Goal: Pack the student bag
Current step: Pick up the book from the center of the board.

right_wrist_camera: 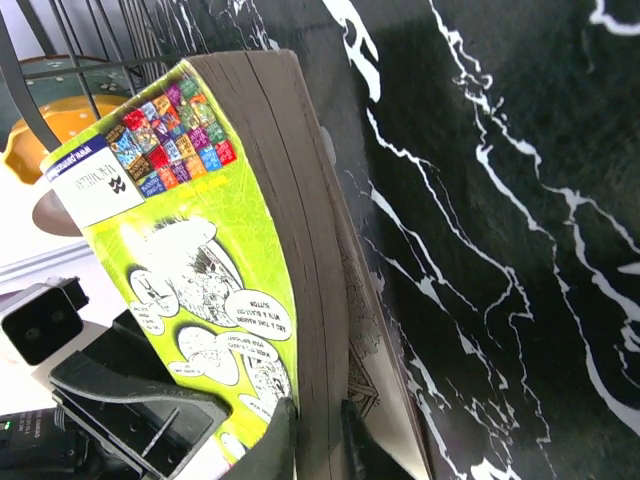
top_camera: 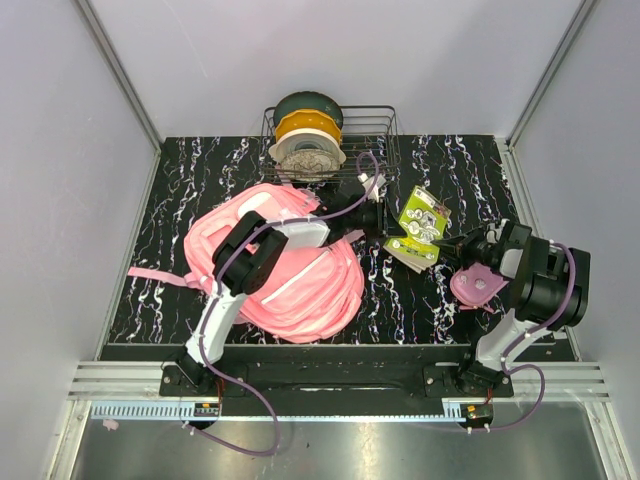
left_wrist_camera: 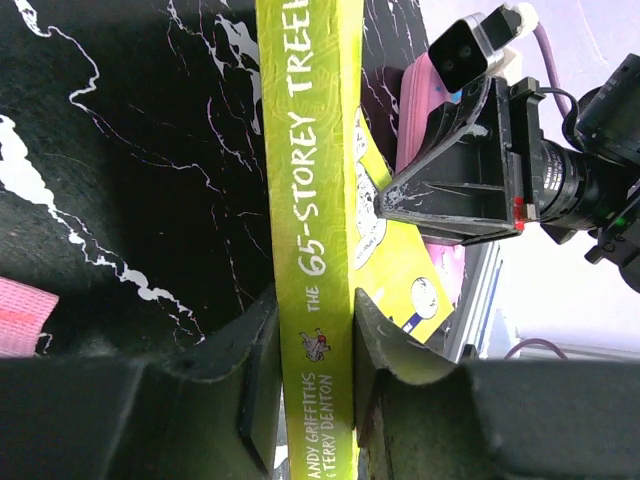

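The student bag (top_camera: 290,270), a big soft pink backpack, lies left of centre on the black marbled table; one of its pink straps (left_wrist_camera: 20,318) shows in the left wrist view. My left arm reaches over it to the right. A lime-green paperback (top_camera: 422,225) is held up on edge between both arms. My left gripper (left_wrist_camera: 312,380) is shut on the book's spine (left_wrist_camera: 310,200), a pad pressed on each side. My right gripper (right_wrist_camera: 318,440) is shut on the page block of the book (right_wrist_camera: 200,250) from the opposite edge, with the last pages and cover hanging loose beside its finger.
A small pink pencil case (top_camera: 477,285) lies under the right arm. At the back stands a wire basket (top_camera: 385,125) holding bowls and plates. Grey walls enclose the table on three sides.
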